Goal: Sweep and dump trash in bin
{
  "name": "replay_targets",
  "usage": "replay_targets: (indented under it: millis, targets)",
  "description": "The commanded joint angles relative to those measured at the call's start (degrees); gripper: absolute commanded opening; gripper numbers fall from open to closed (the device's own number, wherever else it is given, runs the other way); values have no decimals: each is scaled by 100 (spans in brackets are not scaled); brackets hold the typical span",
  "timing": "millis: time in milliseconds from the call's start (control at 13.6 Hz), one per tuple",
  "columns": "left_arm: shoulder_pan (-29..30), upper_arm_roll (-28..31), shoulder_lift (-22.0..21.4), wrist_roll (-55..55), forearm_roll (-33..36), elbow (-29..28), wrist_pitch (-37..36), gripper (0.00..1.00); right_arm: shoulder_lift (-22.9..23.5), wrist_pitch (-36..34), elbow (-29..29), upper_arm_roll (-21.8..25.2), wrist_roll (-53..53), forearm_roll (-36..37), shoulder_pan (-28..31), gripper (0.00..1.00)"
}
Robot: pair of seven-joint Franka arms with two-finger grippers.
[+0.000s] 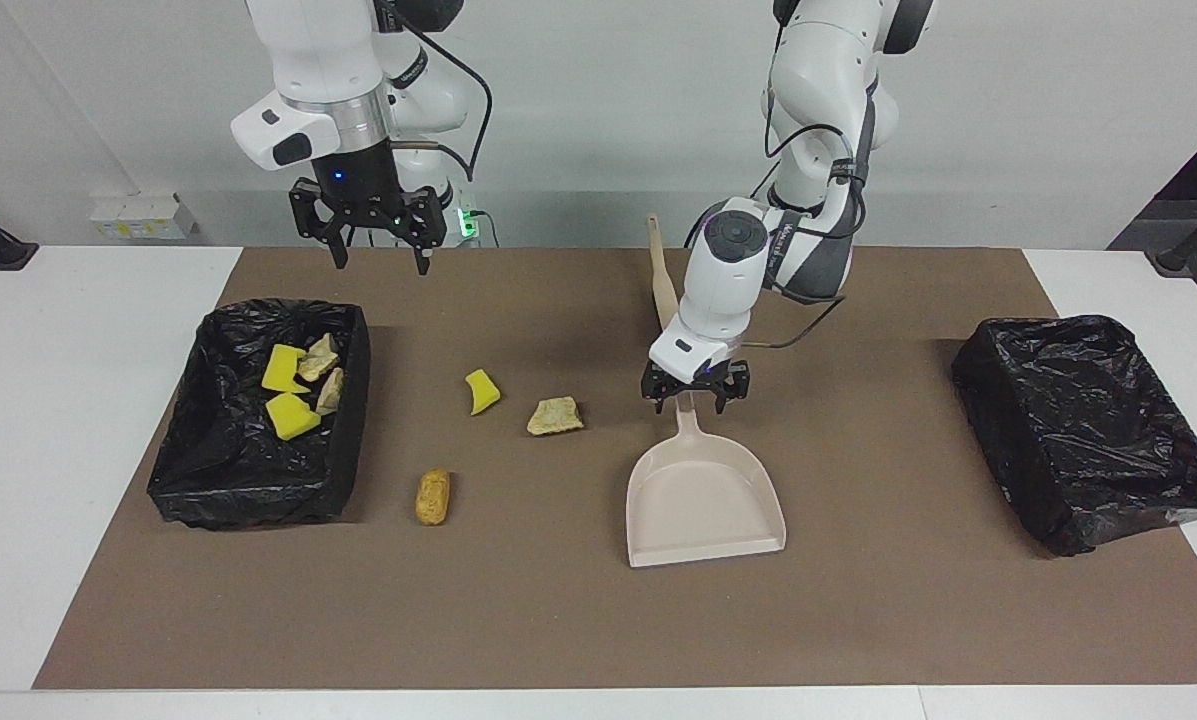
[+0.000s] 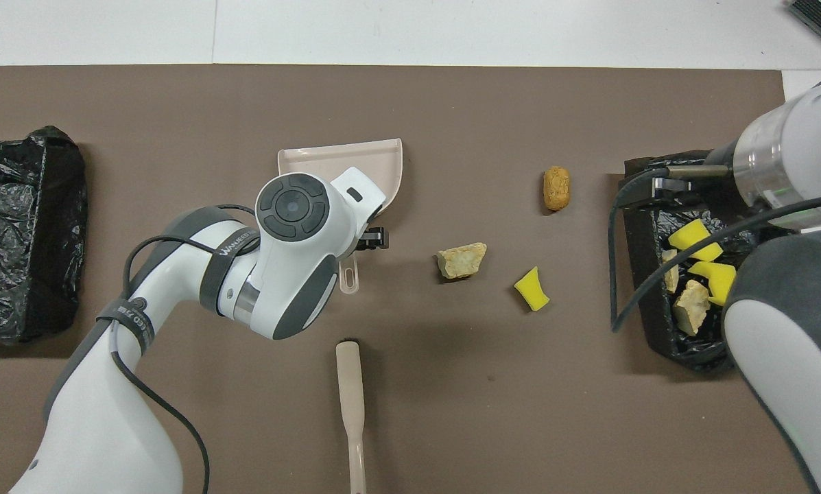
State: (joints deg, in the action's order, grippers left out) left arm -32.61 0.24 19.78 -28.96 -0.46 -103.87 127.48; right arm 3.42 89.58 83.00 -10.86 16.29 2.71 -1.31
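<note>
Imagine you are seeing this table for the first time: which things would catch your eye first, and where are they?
The left gripper hangs open right over the handle of the beige dustpan at mid-table. Beside it, toward the right arm's end, three scraps lie loose on the mat: a yellow sponge bit, a pale crusty chunk and a brown roll. The right gripper waits high, open.
</note>
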Motion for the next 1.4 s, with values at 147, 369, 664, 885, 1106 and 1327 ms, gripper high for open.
replay_targets:
  millis: [147,369,664,885,1106,1327]
  targets:
    - [-71,117,17,-74,11,7,-12,84,-735,50,1005,-57,-320,-227,202,100]
    - [-97,117,-9,-74,11,25,-258,72,-930,42,1218,-57,-320,-227,193,100]
    - [-88,117,-62,-74,11,25,-416,62,-826,77,1070,-65,-311,-245,202,100]
    - [-88,108,-141,-75,2,69,-644,53,-492,-2,569,-65,-329,-280,210,100]
    - [-106,108,-159,-75,2,95,-654,12,-404,-72,349,-65,-329,-219,245,100]
    - [-9,108,-150,257,54,87,-575,0,-324,-81,234,-57,-320,-201,228,100]
